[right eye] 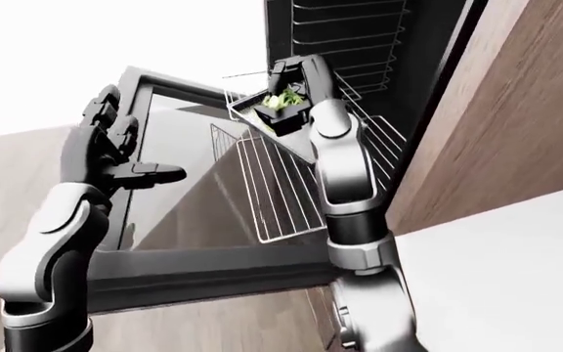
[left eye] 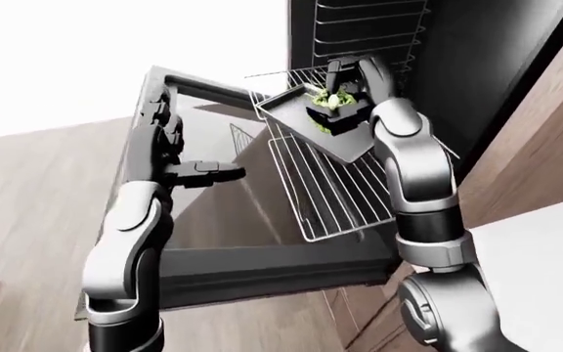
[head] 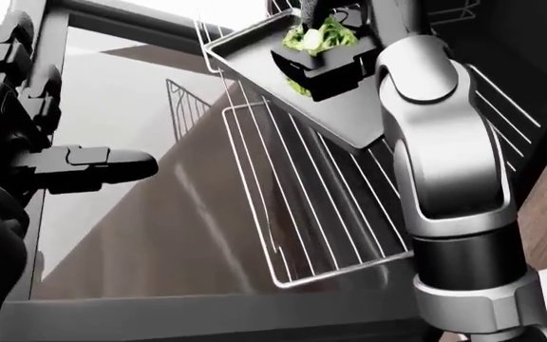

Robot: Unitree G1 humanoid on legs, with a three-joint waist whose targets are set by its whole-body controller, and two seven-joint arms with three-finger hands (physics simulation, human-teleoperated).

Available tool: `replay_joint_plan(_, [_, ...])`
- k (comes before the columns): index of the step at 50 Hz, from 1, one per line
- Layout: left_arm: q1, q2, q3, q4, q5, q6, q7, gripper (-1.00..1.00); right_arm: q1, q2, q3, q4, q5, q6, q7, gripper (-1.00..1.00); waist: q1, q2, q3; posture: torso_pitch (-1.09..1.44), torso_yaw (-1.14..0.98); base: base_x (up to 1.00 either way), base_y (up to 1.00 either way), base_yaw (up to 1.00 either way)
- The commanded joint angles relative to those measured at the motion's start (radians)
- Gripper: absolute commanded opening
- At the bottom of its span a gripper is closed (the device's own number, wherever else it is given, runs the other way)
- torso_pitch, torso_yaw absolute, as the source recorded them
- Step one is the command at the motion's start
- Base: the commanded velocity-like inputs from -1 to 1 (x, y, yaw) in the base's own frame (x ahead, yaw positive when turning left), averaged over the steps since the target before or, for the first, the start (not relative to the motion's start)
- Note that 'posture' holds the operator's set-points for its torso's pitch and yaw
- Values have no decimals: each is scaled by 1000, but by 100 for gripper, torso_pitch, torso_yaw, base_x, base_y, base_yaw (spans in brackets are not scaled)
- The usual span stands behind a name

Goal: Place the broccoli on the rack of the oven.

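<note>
A dark oven cavity and wood cabinet fronts filled the upper right of the left-eye view. The broccoli (head: 316, 34) was held at the top centre of the head view, clamped in the right hand (head: 326, 53), above a tray (head: 283, 78) resting on the pulled-out rack (left eye: 330, 191). A good placement would call for lowering it onto the tray or rack before release. The left hand (left eye: 179, 158) was held spread and empty at left, over the open door (left eye: 252, 253); nothing blocked the drop.
</note>
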Motion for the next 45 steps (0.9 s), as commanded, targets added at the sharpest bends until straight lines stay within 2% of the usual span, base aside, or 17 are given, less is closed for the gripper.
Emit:
replay_joint_plan(1, [-33,20,28,-57,7,-38,7,100,-56,2,6,-62,5,-37,-2,-100,6,-8,-56,0,0,6,0,0])
replay_joint_plan(3, [-31,20,29,-54,6,-42,6,100,-55,2,7,-61,5,-40,-3,-100,-2,-1,-52,0,0,7,0,0])
replay_joint_plan(5, [-30,20,29,-55,6,-42,6,100,-54,2,7,-61,5,-40,-4,-100,-2,22,-49,0,0,8,0,0])
replay_joint_plan(6, [-30,20,29,-55,6,-42,6,100,-56,0,6,-58,4,-42,-5,-100,-4,41,-46,0,0,8,0,0])
replay_joint_plan(8, [-32,20,29,-59,4,-36,7,100,-64,-3,2,-54,6,-41,-7,-100,-7,98,-41,0,0,8,0,0])
replay_joint_plan(9, [-31,20,29,-55,5,-41,6,100,-71,-7,-1,-49,8,-41,-8,-100,1,52,-24,0,0,4,0,0])
replay_joint_plan(10, [-31,20,29,-56,5,-39,6,100,-76,-9,-2,-45,9,-42,-11,-100,-4,56,-34,0,0,0,0,0])
replay_joint_plan(11, [-32,20,29,-56,4,-39,7,100,-76,-11,-1,-42,9,-45,-11,-100,-3,47,-41,0,0,0,0,0])
replay_joint_plan(15, [-32,21,31,-50,4,-45,5,100,-89,-18,-4,-4,10,-65,-19,-100,-1,-10,-37,0,0,0,0,0])
replay_joint_plan(16, [-31,21,31,-49,4,-47,5,100,-95,-21,-5,6,8,-66,-24,-100,6,2,-39,0,0,0,0,0])
replay_joint_plan(19, [-31,21,29,-52,4,-44,6,100,-113,-31,-9,34,8,-79,-27,-100,5,0,-52,0,0,0,0,0])
replay_joint_plan(29, [-31,20,29,-52,4,-45,7,100,-179,-58,-26,174,19,-145,-50,-100,5,9,-51,0,0,0,0,0])
replay_joint_plan(45, [-32,21,31,-53,1,-47,5,100,-387,-112,-50,730,48,-434,-142,-100,-2,9,-48,0,0,0,0,0])
